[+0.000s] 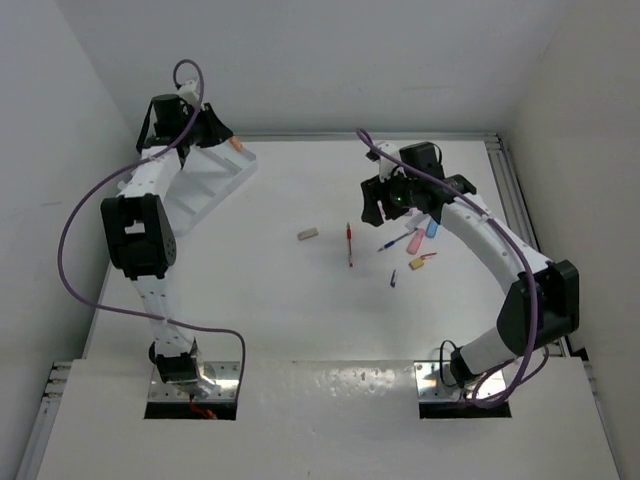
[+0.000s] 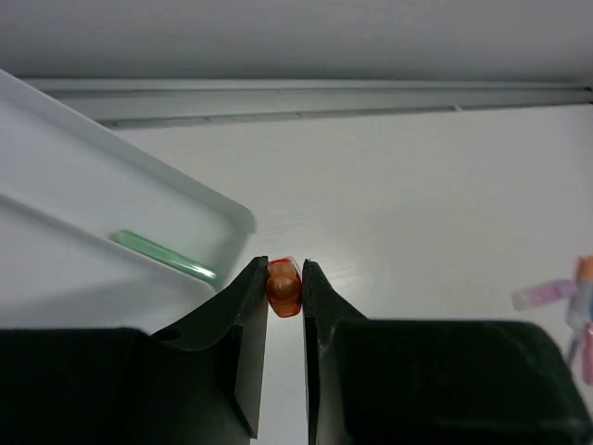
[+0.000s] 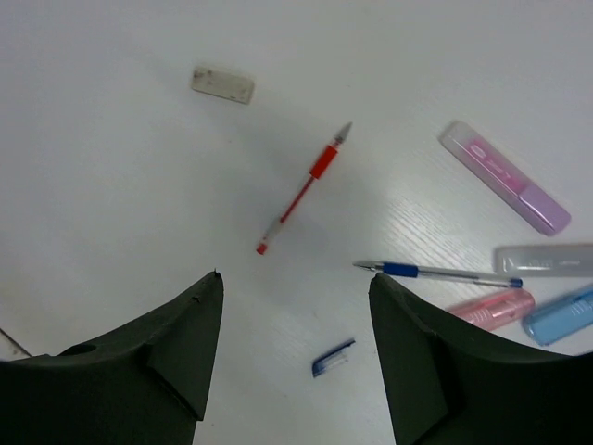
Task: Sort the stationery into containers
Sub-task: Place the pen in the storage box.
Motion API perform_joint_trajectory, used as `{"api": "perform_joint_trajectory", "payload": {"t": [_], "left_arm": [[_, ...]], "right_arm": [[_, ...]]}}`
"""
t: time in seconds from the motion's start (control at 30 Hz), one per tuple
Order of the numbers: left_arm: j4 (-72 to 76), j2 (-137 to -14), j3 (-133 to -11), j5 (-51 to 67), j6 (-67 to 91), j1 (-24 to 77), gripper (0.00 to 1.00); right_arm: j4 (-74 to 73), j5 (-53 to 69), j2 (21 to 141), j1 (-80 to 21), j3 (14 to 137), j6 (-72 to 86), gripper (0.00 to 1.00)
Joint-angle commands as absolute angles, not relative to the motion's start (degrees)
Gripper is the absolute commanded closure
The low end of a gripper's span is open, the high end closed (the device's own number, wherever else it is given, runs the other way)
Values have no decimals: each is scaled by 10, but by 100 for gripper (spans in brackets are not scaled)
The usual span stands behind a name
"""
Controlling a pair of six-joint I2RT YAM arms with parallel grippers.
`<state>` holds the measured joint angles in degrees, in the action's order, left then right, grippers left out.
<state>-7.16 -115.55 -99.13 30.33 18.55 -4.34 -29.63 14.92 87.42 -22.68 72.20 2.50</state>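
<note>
Pinches orange marker (image 2: 283, 289) in left gripper (image 2: 284, 271) just beside tray (image 2: 148, 171) corner, likely to drop in. Holds right gripper (image 3: 296, 315) wide over red pen (image 3: 301, 197), far from tray, to grab.

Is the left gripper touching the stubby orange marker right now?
Touching. The left wrist view shows the left gripper closed on the stubby orange marker, with both black fingers pressed against its sides.
</note>
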Motion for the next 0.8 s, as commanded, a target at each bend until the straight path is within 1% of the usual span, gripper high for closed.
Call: {"api": "perform_joint_trajectory", "payload": {"t": [0.0,0.1,0.27,0.33,0.4,0.5,0.53,0.57,0.6,0.67,0.7,0.77], "left_arm": [[-66,-1206,-1055,249,162,-58,98],[14,-1240,-1068,262,184,-77,96],[22,-1313,-1129,258,197,-80,95],[37,-1333,-1138,244,207,-78,90],[47,-1348,-1140,239,214,-77,83],[49,-1364,-1151,232,199,-70,69],[48,-1366,-1155,230,196,-69,54],[47,-1366,-1162,231,198,-69,45],[45,-1361,-1164,227,200,-69,28],[40,-1340,-1165,221,200,-70,5],[38,-1331,-1165,221,197,-70,0],[24,-1294,-1165,211,192,-76,0]], "right_arm": [[-300,146,865,-197,717,13,37],[-303,152,871,-168,710,11,37],[-308,155,874,-149,694,5,36],[-308,155,875,-137,687,4,36],[-313,158,881,-129,684,4,36],[-330,157,892,-117,686,-20,36],[-335,154,895,-110,686,-23,36],[-337,153,897,-106,686,-24,36],[-338,151,899,-97,686,-23,36],[-339,147,900,-87,682,-25,37],[-340,148,903,-82,679,-27,37],[-339,140,902,-68,667,-34,38]]}}
